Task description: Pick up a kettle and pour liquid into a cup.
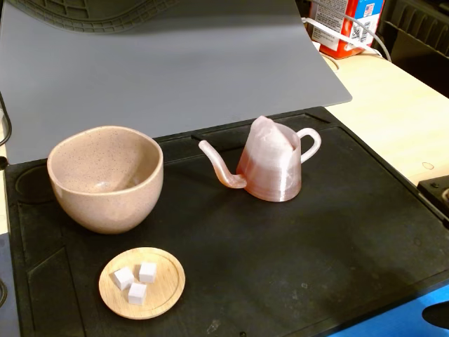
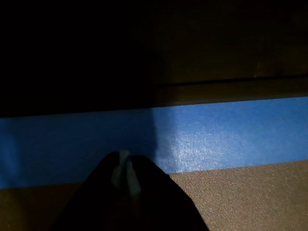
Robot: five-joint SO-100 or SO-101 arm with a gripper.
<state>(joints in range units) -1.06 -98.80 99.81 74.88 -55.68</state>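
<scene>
Wrist view: end effector (image 2: 126,169) dark, rounded black shape w/ pale whitish strip at tip.

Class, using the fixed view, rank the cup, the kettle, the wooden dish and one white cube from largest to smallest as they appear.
1. cup
2. kettle
3. wooden dish, flat and nearest the camera, so its rank is less sure
4. white cube

On the black mat (image 1: 337,239), the near right corner lies open. The kettle (image 1: 270,168) stands mid-mat near the far edge, the cup (image 1: 105,179) by the left edge, a wooden dish (image 1: 142,283) of cubes near the front edge.
</scene>
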